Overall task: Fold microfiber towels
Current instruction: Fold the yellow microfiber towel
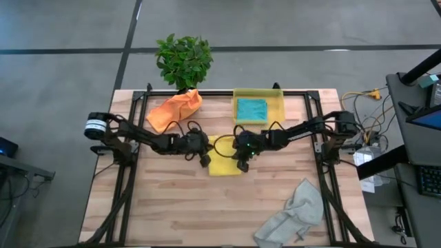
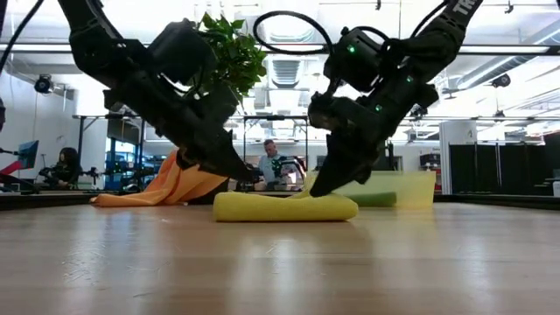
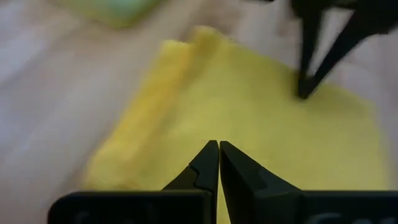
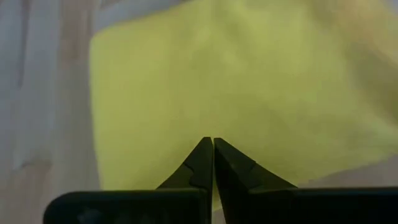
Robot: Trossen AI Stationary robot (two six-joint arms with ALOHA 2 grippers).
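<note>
Both grippers, left and right, I saw with fingers pressed together over the yellow towel, at its nine and three o'clock edges.

Soft matt yellow towel on smooth wooden table

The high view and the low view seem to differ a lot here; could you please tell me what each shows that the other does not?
Only the high view shows the grey towel crumpled near the table's front right. Only the low view shows people in the room behind the table. Both show the folded yellow towel, the orange towel, the plant, and the left gripper and right gripper at the yellow towel.
</note>
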